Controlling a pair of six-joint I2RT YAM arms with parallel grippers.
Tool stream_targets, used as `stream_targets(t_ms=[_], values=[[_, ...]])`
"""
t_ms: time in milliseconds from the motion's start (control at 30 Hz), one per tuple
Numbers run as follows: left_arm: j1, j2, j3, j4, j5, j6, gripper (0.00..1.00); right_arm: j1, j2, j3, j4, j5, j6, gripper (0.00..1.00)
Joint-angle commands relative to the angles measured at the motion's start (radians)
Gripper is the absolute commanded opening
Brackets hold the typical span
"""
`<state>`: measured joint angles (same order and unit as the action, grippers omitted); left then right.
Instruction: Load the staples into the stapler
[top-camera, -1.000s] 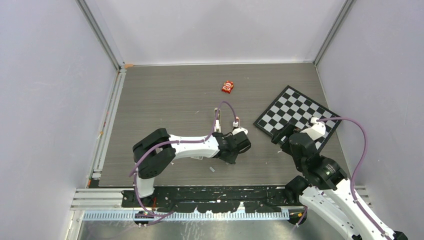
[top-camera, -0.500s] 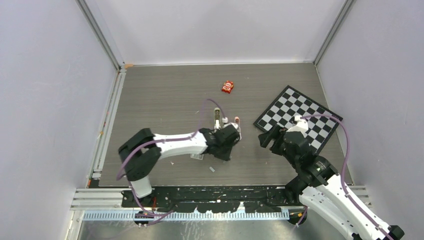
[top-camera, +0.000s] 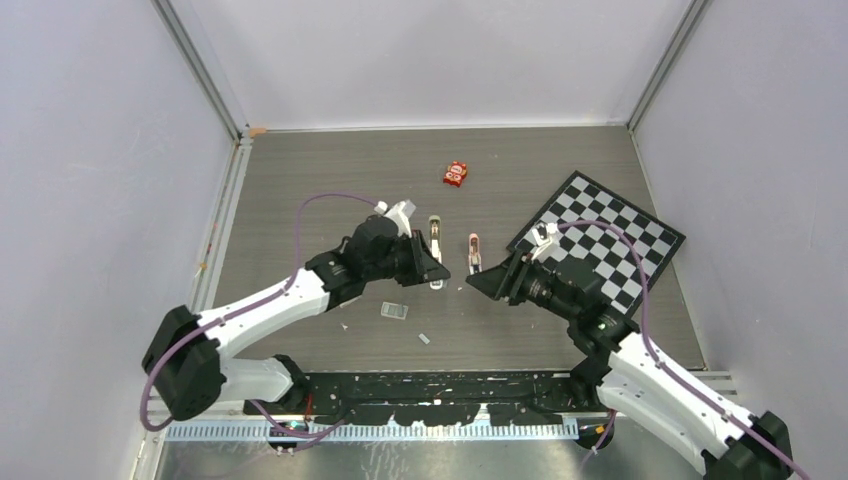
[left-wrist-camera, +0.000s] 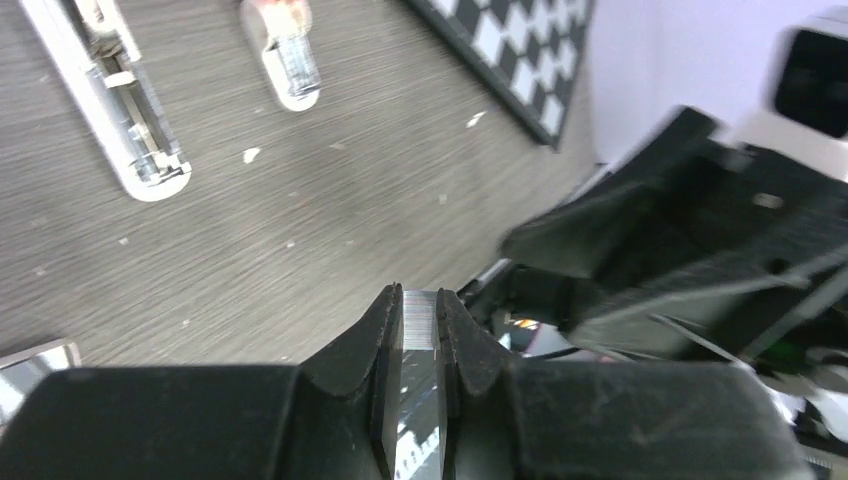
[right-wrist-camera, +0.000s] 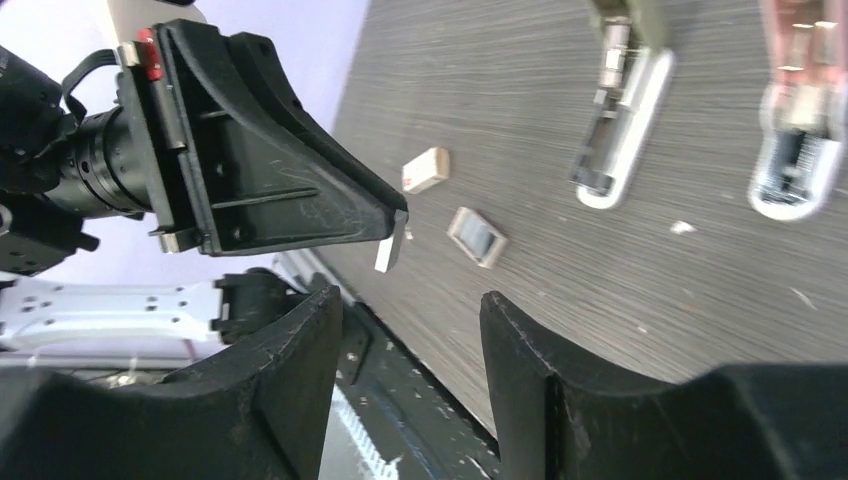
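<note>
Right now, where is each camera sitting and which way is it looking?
Top external: high behind the bases, looking down at the table; left arm and right arm show.
Left wrist: on the left gripper, looking past its pinched staples toward the stapler.
Right wrist: on the right gripper, open fingers in view, facing the left gripper.
Shared: both wrist views show the stapler and staples.

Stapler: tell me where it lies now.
In the top view the stapler lies on the table, right of the left pincer and left of the pink-and-white piece.
</note>
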<state>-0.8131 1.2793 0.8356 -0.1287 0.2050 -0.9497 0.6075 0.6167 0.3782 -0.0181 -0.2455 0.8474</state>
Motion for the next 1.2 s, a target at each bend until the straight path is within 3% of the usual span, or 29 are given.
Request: stream_targets(t_ms=[0,300,467,733,1167], values=[[0.005,-0.114,-0.036,0.169,0.044,-0.081,0.16,0.017,0.069,-0.041,0.429,-0.146,0.146,0.58],[0.005,-0.215,-0.115,0.331,0.039,-0.197,0.16,0.065,0.172,-0.058,0.683,-0.154,0.226,0.57],[0.005,-0.221,-0.141,0.403,0.044,-0.226,0.17,0.091,0.195,-0.066,0.756,-0.157,0.229,0.51],[0.004,-0.225,-0.180,0.500,0.063,-0.270,0.17,0.104,0.188,-0.074,0.771,-0.148,0.228,0.49],[0.005,-0.248,-0.198,0.526,0.062,-0.285,0.17,0.103,0.187,-0.075,0.797,-0.128,0.246,0.46]])
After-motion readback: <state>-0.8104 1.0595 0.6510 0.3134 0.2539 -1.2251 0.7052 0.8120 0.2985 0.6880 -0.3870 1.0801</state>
